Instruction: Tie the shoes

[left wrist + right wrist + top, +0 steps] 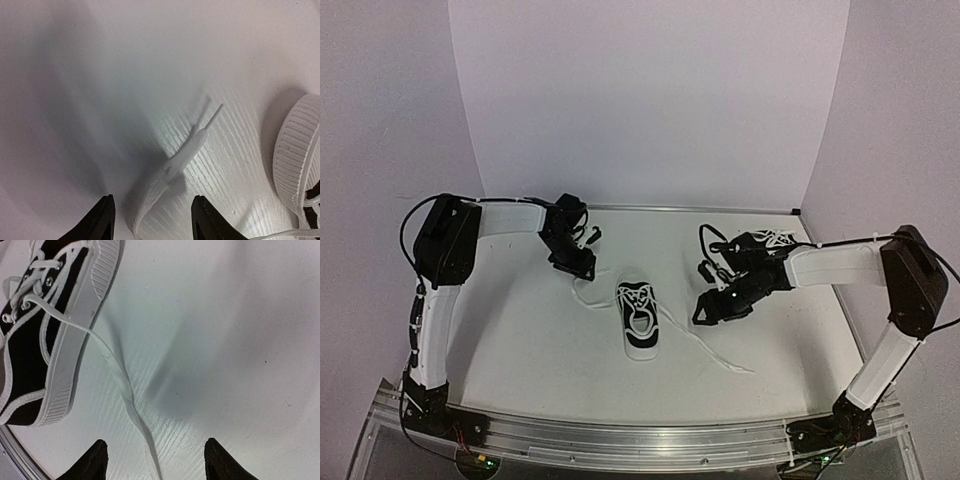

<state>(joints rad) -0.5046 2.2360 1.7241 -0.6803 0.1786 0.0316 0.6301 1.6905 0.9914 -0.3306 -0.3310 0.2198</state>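
One black sneaker with a white sole [638, 320] lies in the middle of the table, its laces loose. Its left lace [588, 296] runs toward my left gripper [578, 272]. Its right lace [705, 350] trails to the front right. In the left wrist view the lace end [185, 155] lies on the table between my open fingers [152, 222]; the shoe's sole [295, 160] is at the right. In the right wrist view the shoe [30, 340] is at the upper left and its lace [122, 385] runs down between my open right gripper [156, 465]. The second shoe [772, 240] sits at the back right, partly hidden by the right arm.
White walls enclose the table [520, 340] at the back and both sides. A metal rail [640, 440] runs along the near edge between the arm bases.
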